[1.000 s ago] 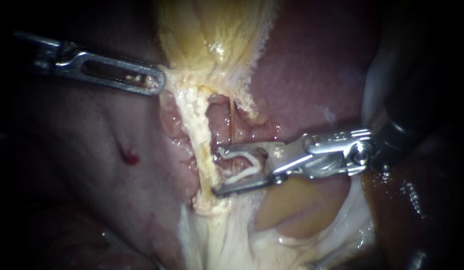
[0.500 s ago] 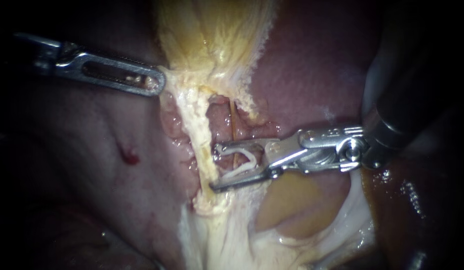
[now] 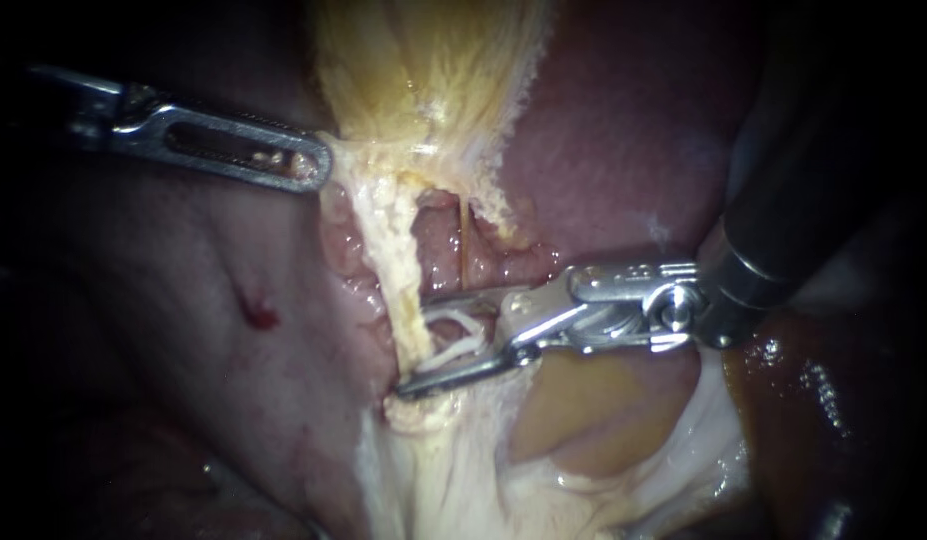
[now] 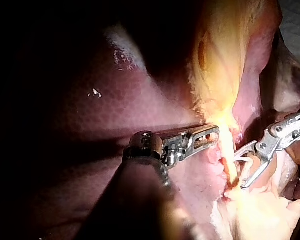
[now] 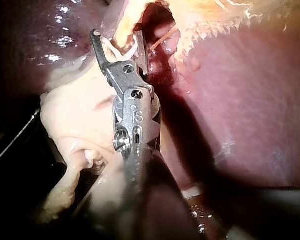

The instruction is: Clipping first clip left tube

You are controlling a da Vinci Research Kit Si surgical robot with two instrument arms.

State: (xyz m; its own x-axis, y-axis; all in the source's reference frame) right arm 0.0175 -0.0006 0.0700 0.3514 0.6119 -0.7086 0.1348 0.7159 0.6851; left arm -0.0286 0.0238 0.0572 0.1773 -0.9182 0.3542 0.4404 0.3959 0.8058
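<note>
The left tube (image 3: 395,250) is a thick pale strand running down from the yellow gallbladder (image 3: 423,70). A thin brownish right tube (image 3: 464,245) hangs beside it. My right instrument (image 3: 415,345) comes in from the right with a white clip (image 3: 453,335) held between its jaws. The jaws straddle the left tube, and the lower jaw's tip reaches past it. The right wrist view shows the same clip (image 5: 121,49) in the jaws against the pale strand. My left instrument (image 3: 293,165) has slotted jaws shut on pale tissue at the gallbladder's lower edge (image 4: 215,131).
Dark red liver (image 3: 623,130) lies behind and to the right. A small red spot (image 3: 261,318) marks the pink tissue at the left. Pale fatty tissue (image 3: 453,470) spreads below the tubes, with a tan lobe (image 3: 583,410) under the right instrument's shaft.
My right instrument has slid left onto the left tube, its lower jaw now past the strand. The gap between its jaws has narrowed around the clip. The left instrument has stayed still.
</note>
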